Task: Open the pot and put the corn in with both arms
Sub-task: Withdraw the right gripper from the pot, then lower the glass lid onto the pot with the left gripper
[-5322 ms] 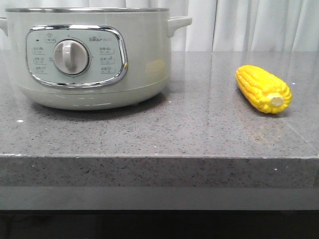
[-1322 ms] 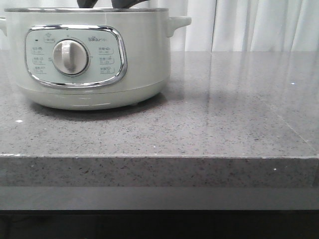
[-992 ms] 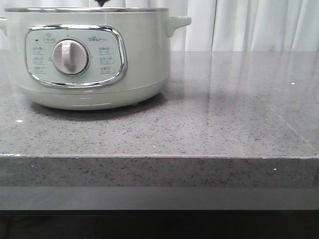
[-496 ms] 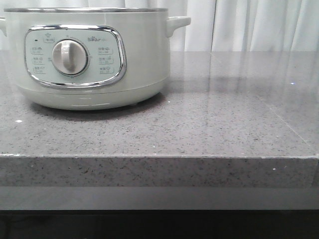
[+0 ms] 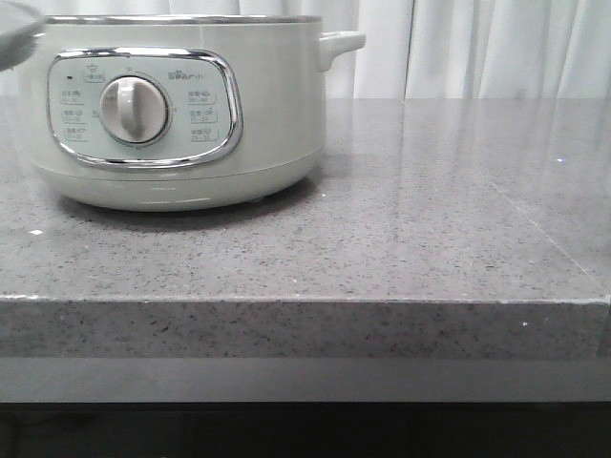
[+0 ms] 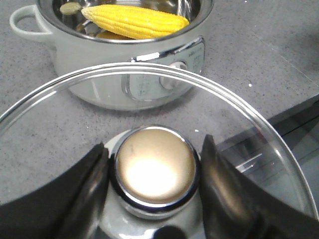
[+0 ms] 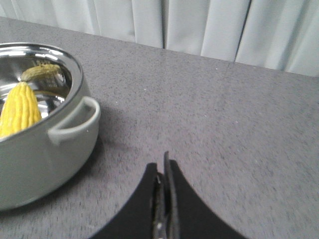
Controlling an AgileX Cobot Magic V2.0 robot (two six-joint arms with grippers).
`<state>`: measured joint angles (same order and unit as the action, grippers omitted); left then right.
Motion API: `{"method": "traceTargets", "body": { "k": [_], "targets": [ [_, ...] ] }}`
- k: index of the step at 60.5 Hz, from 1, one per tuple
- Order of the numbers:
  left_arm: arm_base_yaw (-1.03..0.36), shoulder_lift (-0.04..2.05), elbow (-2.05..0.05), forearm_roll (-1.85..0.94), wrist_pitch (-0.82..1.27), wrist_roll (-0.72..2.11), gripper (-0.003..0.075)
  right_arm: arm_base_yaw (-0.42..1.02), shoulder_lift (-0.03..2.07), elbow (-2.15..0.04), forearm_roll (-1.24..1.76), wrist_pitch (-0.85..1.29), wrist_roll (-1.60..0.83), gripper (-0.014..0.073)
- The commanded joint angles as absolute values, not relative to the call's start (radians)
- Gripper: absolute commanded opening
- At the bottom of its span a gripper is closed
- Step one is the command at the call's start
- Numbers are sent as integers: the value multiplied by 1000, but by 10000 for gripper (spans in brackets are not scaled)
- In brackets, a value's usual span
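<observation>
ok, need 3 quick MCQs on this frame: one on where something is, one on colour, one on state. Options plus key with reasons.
1. Where is the corn?
A. on the counter right of the pot
B. inside the pot
C. in the right tool

2. What colour is the lid's knob?
A. black
B. red
C. shiny gold-bronze

3. What is the left tool doing?
A. shut on the lid's knob
B. open above the counter
C. gripping a pot handle

Key:
1 B: the corn lies in the steel bowl of the pot.
2 C: the knob of the glass lid gleams gold-bronze.
3 A: the left tool has a finger on each side of the knob; the right tool is shut and holds nothing.
</observation>
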<state>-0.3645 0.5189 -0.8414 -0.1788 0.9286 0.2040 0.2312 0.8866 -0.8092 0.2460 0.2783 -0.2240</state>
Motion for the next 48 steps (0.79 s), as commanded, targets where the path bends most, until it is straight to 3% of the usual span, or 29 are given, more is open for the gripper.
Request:
{"method": "traceTargets", "body": {
  "k": [1,26,48],
  "targets": [
    [-370,616,-946,-207,727,227,242,227,771,-732,241,179,-233,-68],
    [-370,1092,-1367,-212,709,233,242,227,241,-377,249,236,-233,-68],
    [-370,1434,-1655,-221,693,233,242,227,174,-338,249,199,-233,-68]
  ]
}}
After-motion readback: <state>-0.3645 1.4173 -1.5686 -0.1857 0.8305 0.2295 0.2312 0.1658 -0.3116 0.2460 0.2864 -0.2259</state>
